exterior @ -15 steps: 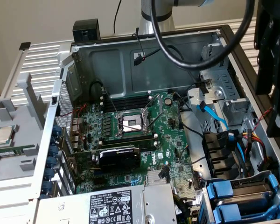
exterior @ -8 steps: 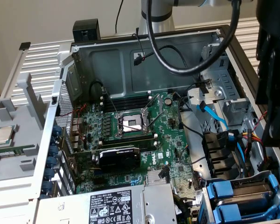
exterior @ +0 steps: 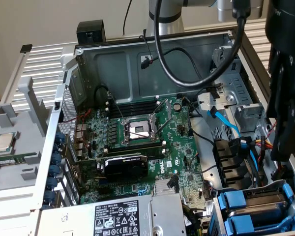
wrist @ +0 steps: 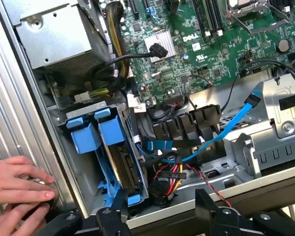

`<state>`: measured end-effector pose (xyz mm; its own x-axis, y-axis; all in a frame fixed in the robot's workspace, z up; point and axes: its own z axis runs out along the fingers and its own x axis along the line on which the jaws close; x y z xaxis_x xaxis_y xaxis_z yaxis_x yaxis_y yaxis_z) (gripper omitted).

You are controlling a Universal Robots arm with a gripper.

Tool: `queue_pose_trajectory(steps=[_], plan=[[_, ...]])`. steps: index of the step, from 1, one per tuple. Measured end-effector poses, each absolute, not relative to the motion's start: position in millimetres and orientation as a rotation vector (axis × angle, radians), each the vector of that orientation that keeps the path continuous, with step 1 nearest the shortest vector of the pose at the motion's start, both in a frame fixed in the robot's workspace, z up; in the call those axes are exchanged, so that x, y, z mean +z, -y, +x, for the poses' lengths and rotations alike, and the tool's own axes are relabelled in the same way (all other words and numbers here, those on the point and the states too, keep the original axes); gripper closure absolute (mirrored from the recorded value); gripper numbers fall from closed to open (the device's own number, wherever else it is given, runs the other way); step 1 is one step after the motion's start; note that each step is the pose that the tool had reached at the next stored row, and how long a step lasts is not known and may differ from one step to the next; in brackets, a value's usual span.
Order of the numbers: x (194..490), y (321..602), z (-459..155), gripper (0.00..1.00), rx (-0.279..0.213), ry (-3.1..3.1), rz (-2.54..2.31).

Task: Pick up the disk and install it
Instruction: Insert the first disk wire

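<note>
The case [exterior: 118, 64] is bare grey sheet metal, matt. The board [exterior: 137, 147] is green with a slight gloss. The carriers [wrist: 108, 130] are smooth blue plastic. The power supply [wrist: 54, 39] is dull silver metal, and its label [exterior: 115, 220] looks like printed paper. The gripper [wrist: 162, 196] has matt black fingers [wrist: 206, 206].

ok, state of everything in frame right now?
case: side off, inside exposed.
gripper: fingers open, holding nothing.
disk: in its blue carrier, sitting in the cage, not gripped.
socket: levers up, no cooler on it.
blue cable: one end loose.
chip: lying outside the case.
hands: resting on a dark device beside the case.
</note>
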<state>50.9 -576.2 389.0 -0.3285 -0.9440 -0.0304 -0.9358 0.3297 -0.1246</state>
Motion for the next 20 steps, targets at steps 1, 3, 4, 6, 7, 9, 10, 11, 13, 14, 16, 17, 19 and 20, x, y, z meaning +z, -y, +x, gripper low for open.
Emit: queue_pose_trajectory(steps=[1, 3, 4, 6, 7, 9, 10, 11, 13, 14, 16, 17, 19, 20], plan=[[387, 575, 51, 0.35, -0.128, -2.483, -1.757], [383, 573, 51, 0.35, -0.128, -2.488, -1.751], [382, 571, 51, 0.35, -0.127, -2.491, -1.750], [379, 568, 51, 0.35, -0.125, -2.495, -1.750], [378, 566, 51, 0.35, -0.124, -2.497, -1.751], [376, 563, 51, 0.35, -0.126, -2.502, -1.755], [376, 562, 51, 0.35, -0.127, -2.506, -1.758], [375, 562, 51, 0.35, -0.127, -2.510, -1.759], [372, 562, 51, 0.35, -0.127, -2.521, -1.747], [370, 562, 52, 0.35, -0.128, -2.528, -1.737], [366, 562, 53, 0.35, -0.129, -2.542, -1.718], [365, 561, 53, 0.35, -0.129, -2.547, -1.710], [361, 560, 54, 0.35, -0.129, -2.555, -1.701], [359, 559, 54, 0.35, -0.128, -2.555, -1.700]])
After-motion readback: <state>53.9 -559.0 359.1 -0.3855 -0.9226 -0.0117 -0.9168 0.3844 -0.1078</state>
